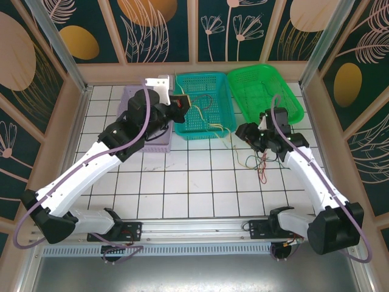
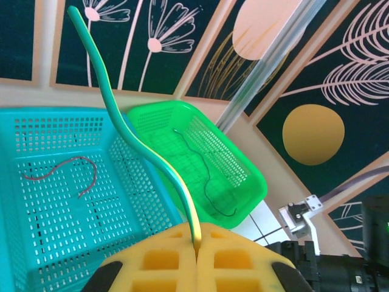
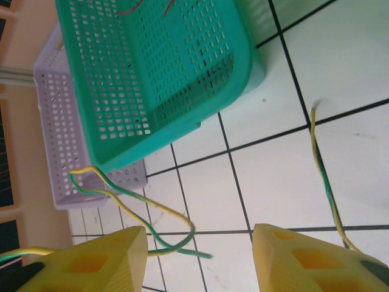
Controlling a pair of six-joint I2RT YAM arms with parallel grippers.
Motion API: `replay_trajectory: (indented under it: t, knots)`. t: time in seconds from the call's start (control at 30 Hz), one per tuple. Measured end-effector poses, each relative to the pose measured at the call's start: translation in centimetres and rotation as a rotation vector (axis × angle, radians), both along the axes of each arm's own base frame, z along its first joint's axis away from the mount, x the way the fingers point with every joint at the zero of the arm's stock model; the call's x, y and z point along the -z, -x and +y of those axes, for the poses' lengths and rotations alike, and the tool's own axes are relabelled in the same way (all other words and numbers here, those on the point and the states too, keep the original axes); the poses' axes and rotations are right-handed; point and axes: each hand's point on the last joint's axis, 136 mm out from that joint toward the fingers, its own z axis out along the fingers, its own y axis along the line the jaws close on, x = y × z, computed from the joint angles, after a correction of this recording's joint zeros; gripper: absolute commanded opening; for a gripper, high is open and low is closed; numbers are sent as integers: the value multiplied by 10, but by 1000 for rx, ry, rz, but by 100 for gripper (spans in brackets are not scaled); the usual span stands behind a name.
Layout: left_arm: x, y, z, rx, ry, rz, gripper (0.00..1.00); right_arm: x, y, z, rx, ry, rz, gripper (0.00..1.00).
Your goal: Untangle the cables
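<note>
yellow pads (image 2: pixel 130 258) of left gripper (image 2: pixel 197 243) pinched tight on a green-yellow cable (image 2: pixel 121 125), held up over the teal basket (image 2: pixel 36 121), likely to drop it beside the red wire (image 2: pixel 61 170). right gripper (image 3: pixel 200 258) part-open, gripping nothing, by the tangled cables (image 1: pixel 261 163) right of that basket.

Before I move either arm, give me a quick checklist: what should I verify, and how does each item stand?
1. Left jaws shut on the green-yellow wire: ok.
2. No other wire hanging on its visible stretch: ok.
3. Right jaws open and empty: ok.
4. Looped wire below the right jaws free of crossings: not ok, its strands cross.
5. Wire pile separated: not ok, red and green strands overlap.
6. Looped wire free of that pile: cannot tell.
</note>
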Motion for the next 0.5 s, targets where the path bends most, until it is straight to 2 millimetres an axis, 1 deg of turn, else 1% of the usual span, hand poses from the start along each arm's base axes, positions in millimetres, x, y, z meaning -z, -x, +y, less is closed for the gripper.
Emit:
replay_trajectory:
  t: [0.1,0.17,0.33,0.43,0.5]
  knots:
    - [2,4,-7,48,0,-3,0,-2,-5,5,-22,-16,-4,53]
    - [6,7,-11,80,-17,-9,0,-8,-13,7,-45,-7,-17,54]
    - [12,13,-16,139,-67,-36,0,-42,-38,5,-95,32,-113,58]
    - [18,15,-18,164,-104,-49,0,-54,-40,0,-121,43,-146,58]
    - [22,16,-20,187,-129,-62,0,-51,-40,-1,-140,61,-132,58]
